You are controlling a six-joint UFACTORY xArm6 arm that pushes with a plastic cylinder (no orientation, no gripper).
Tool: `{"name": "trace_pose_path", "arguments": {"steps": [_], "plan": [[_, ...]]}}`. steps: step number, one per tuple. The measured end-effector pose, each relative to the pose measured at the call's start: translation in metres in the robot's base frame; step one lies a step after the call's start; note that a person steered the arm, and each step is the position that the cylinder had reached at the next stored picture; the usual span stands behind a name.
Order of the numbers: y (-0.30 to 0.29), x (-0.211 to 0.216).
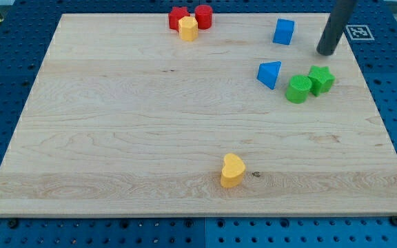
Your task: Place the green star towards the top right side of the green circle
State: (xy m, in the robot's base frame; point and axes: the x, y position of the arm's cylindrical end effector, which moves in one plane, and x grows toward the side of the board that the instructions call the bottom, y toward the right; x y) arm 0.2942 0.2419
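The green star (321,79) lies near the board's right edge, touching the green circle (298,89) on the circle's upper right side. My tip (327,52) is above the star in the view, a short gap away and touching no block. A blue triangle (269,74) lies just left of the green circle.
A blue cube (284,32) lies left of my tip near the view's top. A red star (178,17), a red cylinder (204,16) and a yellow hexagon (188,29) cluster at the top middle. A yellow heart (231,171) lies near the bottom middle. The wooden board (116,124) rests on a blue perforated table.
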Motion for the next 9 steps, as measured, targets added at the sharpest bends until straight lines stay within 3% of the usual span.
{"name": "trace_pose_path", "arguments": {"steps": [1, 3, 5, 9], "plan": [[-0.009, -0.052], [-0.092, -0.082], [-0.065, -0.048], [-0.072, -0.006]]}}
